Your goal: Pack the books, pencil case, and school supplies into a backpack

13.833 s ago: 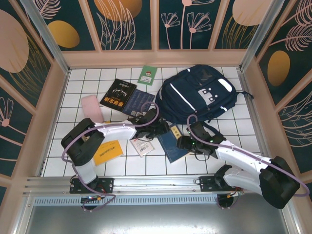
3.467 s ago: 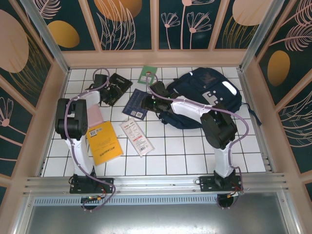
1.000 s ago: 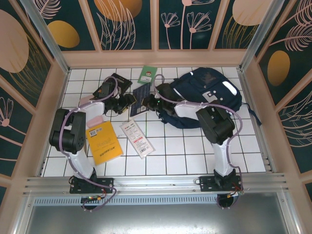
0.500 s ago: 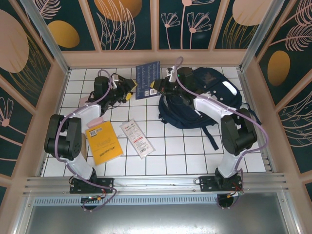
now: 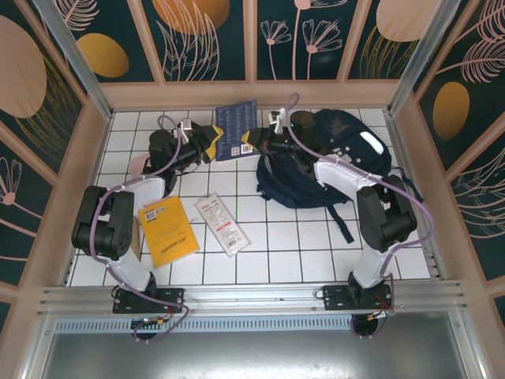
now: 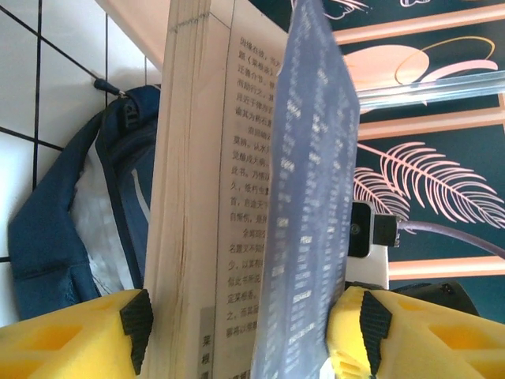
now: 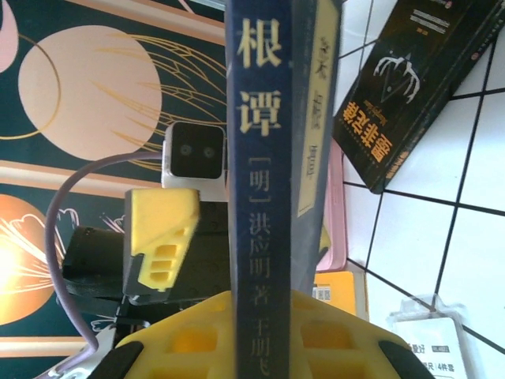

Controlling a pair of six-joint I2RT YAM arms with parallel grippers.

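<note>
One backpack (image 5: 331, 162), the biggest thing here, lies flat at 2 o'clock on the white tiled table (image 5: 300, 253). Its long axis runs about 9 to 3, and one dark strap (image 5: 344, 225) trails toward 6.

Three books are in sight:
- One navy book (image 5: 237, 130) is up off the tiles at 12 o'clock, just left of the backpack and between the two grippers. Its printed cover faces the overhead camera and its long axis runs about 12 to 6. In the right wrist view its spine stands upright, with the title reading top to bottom.
- One yellow-orange book (image 5: 167, 230) lies flat at 8 o'clock, long axis 11 to 5.
- One black book (image 7: 414, 87) with gold-white art lies flat on the tiles, at 2 o'clock in the right wrist view.

One white packet (image 5: 222, 223) of school supplies lies flat just right of the yellow-orange book and apart from it, also 11 to 5. One pink pencil case (image 5: 136, 163) shows at 10 o'clock, mostly under the left arm (image 5: 118, 213).

The right gripper (image 5: 251, 142) is clamped tight on the navy book's spine, at the lower right corner. The left gripper (image 5: 208, 144) stands wide astride the opposite edge. One pad (image 6: 138, 324) touches the page block, and the other sits at the cover, which stands splayed away from the pages. Whether this gripper pinches the book I cannot tell
</note>
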